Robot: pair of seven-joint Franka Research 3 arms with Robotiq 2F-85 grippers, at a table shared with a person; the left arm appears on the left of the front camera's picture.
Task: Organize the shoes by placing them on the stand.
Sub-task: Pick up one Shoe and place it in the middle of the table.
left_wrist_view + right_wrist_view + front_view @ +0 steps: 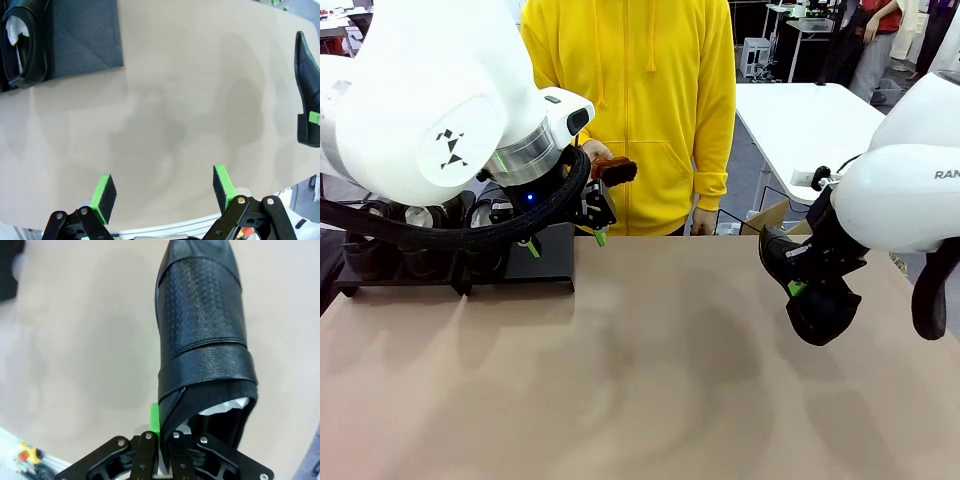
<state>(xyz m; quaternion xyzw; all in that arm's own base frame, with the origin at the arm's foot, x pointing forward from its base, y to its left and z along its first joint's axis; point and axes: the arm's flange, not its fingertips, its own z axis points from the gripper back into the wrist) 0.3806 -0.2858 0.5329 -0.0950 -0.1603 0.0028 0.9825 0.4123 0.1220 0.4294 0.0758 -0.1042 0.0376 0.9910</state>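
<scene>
My right gripper [161,436] was pinched on the heel-side collar of a black dress shoe [202,325], toe pointing away from me above the table [650,380]. My left gripper [162,192] hovered wide and empty near the stand [85,35], where another shoe [25,45] sat. The leather looked glossy, probably slippery; the paper-stuffed collar seemed the firmest hold.

Plain tan tabletop [650,380], matte, soft shadows, even indoor light. Behind it a person in a yellow hoodie [630,110] stands at the far edge. White table [810,120] at back right, grey floor beside it, cardboard box [770,217] by the tabletop's far right corner.
</scene>
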